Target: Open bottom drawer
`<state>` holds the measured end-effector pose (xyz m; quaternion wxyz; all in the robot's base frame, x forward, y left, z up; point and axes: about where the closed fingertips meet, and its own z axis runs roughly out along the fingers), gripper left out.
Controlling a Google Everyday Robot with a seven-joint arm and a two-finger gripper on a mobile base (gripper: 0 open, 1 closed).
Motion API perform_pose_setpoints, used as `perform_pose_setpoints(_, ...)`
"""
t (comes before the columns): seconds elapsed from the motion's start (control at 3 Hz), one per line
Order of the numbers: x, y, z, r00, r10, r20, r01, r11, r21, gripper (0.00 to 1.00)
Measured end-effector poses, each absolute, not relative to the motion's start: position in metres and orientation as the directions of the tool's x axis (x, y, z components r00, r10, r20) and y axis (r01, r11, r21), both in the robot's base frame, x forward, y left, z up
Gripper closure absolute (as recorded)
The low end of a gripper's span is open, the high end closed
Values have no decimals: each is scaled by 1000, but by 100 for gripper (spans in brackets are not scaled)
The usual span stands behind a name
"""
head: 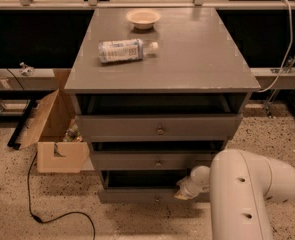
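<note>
Where the bulky, smooth white arm [247, 194] bends in from the lower right, its tool [186, 190] sits at the top edge of the bottom drawer [132, 195], right of the small round knob [157, 199]. Whether it is open or closed I cannot tell. That drawer, lowest in the grey wooden cabinet [235, 103], stands pulled out a little. On the flat grey surface [197, 59] a clear plastic bottle [123, 50] lies on its side near a shallow pale bowl [143, 18]. An open cardboard box [52, 151] sits on the speckled floor, its contents unclear.
</note>
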<state>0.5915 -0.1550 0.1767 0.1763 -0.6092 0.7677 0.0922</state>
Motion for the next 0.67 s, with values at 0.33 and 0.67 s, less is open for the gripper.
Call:
perform_pose_setpoints(0.33,591,-155,177,-196,-903,-383,-968,241,-73,63)
perform_pose_setpoints(0.67,583,-156,175,-192,-906,-377,-971,232,-65,40)
